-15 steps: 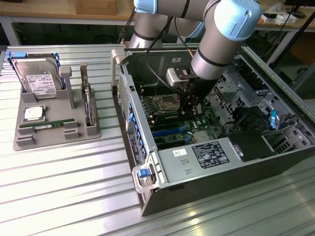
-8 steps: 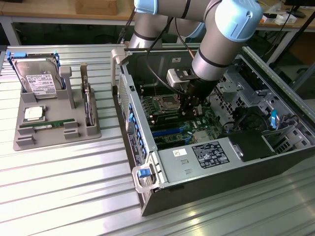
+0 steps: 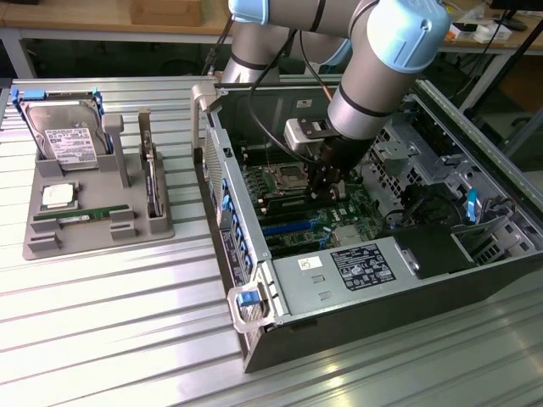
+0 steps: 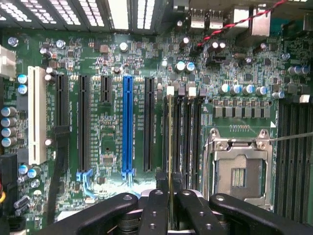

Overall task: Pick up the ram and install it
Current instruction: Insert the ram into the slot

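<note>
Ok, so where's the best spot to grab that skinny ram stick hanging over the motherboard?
By its two flat faces near the top edge, coming down from above. The ram stands on edge, thin as a line seen from the wrist, so the end effector pinches it across its thickness, as it does now. That probably leaves the bottom edge free for the black memory slots.

The arm point(image 3: 373, 93) is made of fat silver tubes with light blue caps point(image 3: 422, 34) and black rings. Thin black cables point(image 3: 251, 106) run beside it. The gripper point(image 4: 169, 193) is black, with little round holes in its fingers point(image 4: 156, 208).
</note>
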Motion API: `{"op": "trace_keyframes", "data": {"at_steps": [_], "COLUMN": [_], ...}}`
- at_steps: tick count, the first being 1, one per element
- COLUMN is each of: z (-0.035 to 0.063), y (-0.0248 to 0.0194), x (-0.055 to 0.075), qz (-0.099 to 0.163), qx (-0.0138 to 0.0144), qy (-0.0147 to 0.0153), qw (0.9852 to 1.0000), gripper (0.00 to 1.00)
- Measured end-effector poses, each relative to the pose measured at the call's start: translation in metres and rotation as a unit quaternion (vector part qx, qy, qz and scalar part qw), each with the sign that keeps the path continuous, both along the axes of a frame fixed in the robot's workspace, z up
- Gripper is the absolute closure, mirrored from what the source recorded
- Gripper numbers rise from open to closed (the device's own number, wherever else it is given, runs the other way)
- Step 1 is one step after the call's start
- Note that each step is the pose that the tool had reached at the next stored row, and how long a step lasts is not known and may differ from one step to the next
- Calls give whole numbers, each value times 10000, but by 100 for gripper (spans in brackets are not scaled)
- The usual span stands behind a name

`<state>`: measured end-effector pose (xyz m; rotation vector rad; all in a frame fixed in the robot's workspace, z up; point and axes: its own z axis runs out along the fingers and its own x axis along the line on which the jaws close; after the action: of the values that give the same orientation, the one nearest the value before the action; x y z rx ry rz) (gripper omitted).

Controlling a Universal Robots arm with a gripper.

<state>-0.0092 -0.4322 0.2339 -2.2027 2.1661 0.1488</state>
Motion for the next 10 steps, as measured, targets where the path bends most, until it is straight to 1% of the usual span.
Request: {"op": "trace_keyframes", "data": {"at_steps": [3, 10], "z": [0, 0], "y": [0, 0], "x": [6, 29], "qz": [0, 1], "qx": [5, 5], "qy": [0, 3], "qw": [10000, 10000], "gripper": [87, 87]}}
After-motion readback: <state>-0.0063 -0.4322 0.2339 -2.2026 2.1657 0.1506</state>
